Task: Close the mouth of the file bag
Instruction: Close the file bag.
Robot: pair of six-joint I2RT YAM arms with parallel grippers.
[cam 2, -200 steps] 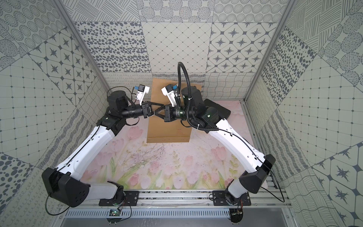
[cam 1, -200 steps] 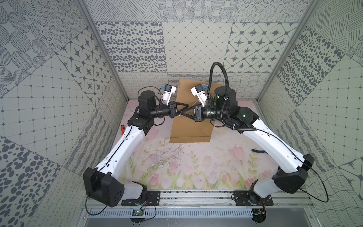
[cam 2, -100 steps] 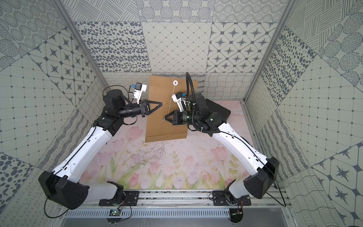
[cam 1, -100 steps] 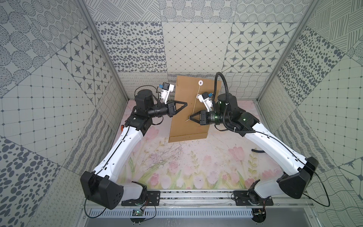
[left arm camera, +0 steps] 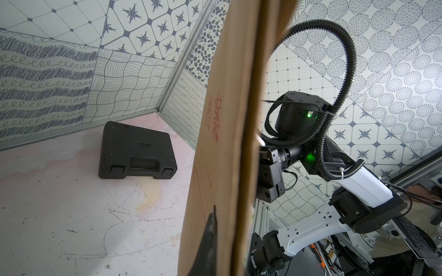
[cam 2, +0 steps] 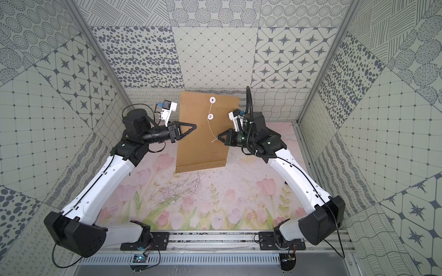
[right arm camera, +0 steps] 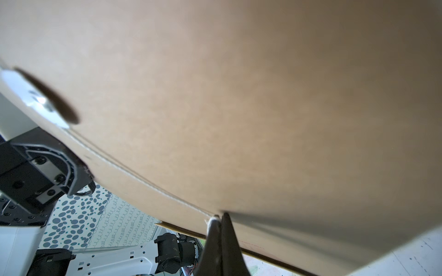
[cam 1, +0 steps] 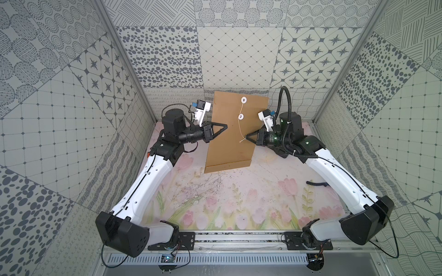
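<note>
The file bag (cam 1: 227, 148) is held upright above the bench (cam 1: 239, 191). The left tool (cam 1: 224, 125) pinches its edge; the right tool (cam 1: 246, 139) is clamped on the string (cam 1: 240, 130). The left wrist view shows the black case (left arm camera: 136, 150) and red letters (left arm camera: 213, 119) behind it.

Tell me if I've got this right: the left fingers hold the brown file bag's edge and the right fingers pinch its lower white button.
Not quite. The right fingers pinch the end of the string, not the lower button; the right wrist view shows it. The left fingers do hold the file bag by its edge.
</note>
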